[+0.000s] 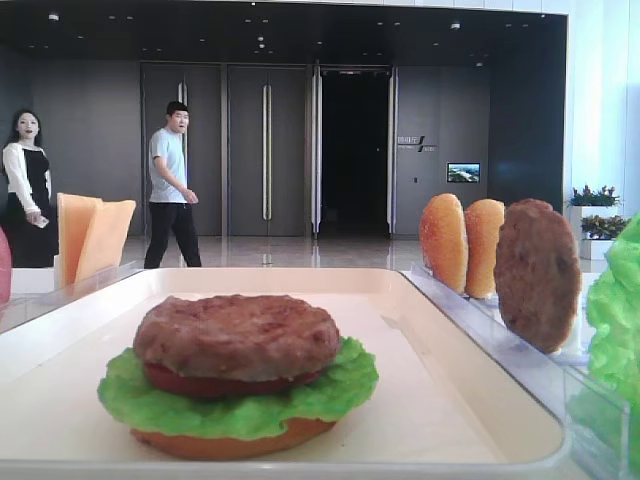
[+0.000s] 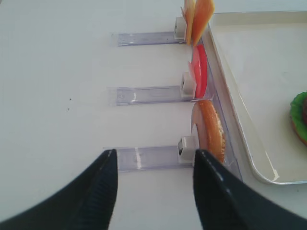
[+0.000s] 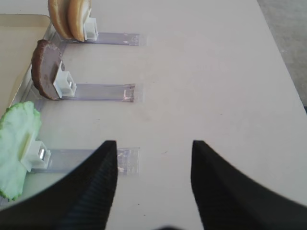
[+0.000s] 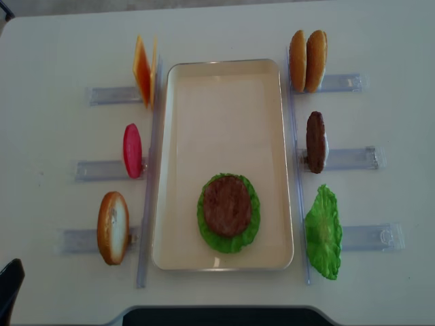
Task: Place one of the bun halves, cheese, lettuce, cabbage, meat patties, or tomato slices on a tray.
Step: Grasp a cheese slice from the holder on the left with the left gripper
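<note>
On the cream tray (image 4: pixel 224 102) lies a stack: a bun half (image 1: pixel 230 442), lettuce (image 4: pixel 253 224), a tomato slice (image 1: pixel 200 385) and a meat patty (image 4: pixel 227 204) on top. Left of the tray stand cheese (image 4: pixel 142 70), tomato slices (image 4: pixel 132 150) and a bun half (image 4: pixel 113 227). On its right stand two bun halves (image 4: pixel 307 60), a patty (image 4: pixel 315 141) and lettuce (image 4: pixel 323 231). Cabbage is out of view. My left gripper (image 2: pixel 155 152) is open and empty over the table, just short of the bun half (image 2: pixel 213 132). My right gripper (image 3: pixel 154 143) is open and empty, right of the lettuce (image 3: pixel 17 143).
Clear plastic racks (image 4: pixel 353 157) hold the standing pieces on both sides of the tray and stick out toward the table's edges. A dark robot base (image 4: pixel 224 316) sits at the near edge. Two people (image 1: pixel 172 185) are in the hall behind the table.
</note>
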Controlling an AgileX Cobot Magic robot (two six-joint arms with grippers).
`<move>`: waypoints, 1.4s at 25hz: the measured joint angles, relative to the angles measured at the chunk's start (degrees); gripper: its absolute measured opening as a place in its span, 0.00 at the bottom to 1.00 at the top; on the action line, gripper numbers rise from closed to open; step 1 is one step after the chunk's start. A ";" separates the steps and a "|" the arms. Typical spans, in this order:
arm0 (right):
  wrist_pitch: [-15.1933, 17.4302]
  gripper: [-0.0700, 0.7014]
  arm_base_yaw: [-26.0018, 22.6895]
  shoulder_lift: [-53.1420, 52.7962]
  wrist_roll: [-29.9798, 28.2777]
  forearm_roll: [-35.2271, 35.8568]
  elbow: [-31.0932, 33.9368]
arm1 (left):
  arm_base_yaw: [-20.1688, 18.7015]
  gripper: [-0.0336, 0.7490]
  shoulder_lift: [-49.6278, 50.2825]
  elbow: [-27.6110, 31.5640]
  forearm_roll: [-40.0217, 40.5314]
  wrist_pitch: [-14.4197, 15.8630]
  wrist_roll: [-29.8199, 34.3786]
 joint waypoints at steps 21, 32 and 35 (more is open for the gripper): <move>0.00 0.57 0.17 0.00 0.00 0.00 0.00 | 0.00 0.54 2.06 -8.57 -0.57 8.38 -5.69; -0.02 0.55 1.49 0.00 0.00 0.00 0.00 | 0.00 0.54 23.92 -12.23 0.15 8.53 -8.90; -0.02 0.53 1.49 0.00 0.00 0.00 0.00 | 0.00 0.55 31.10 -12.23 0.15 8.53 -8.91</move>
